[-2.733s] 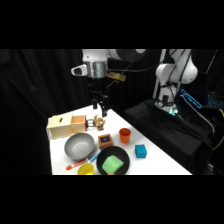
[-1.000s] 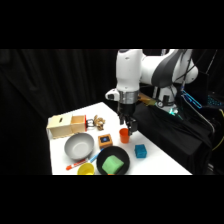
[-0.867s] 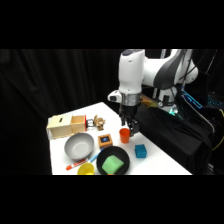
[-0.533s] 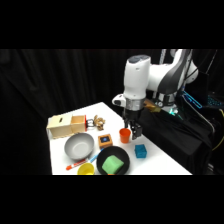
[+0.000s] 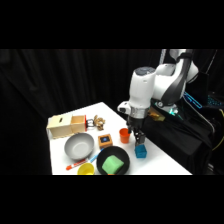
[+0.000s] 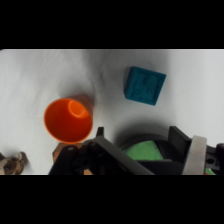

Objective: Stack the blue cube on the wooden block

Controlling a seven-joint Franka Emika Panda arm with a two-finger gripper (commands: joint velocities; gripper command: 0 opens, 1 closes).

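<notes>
White table [image 5: 165,162]: gripper [image 5: 138,137] hung just above blue cube [image 5: 141,150], beside orange cup [image 5: 124,135]; wooden block [image 5: 105,141] nearby. Fingers' state: open.

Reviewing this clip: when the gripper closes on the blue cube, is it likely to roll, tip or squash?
The blue cube has flat faces and sits flat on the table, so it probably won't roll or tip. Its crisp edges suggest something rigid that shouldn't squash. Being small, it is likely light and could skid if nudged off-centre.
</notes>
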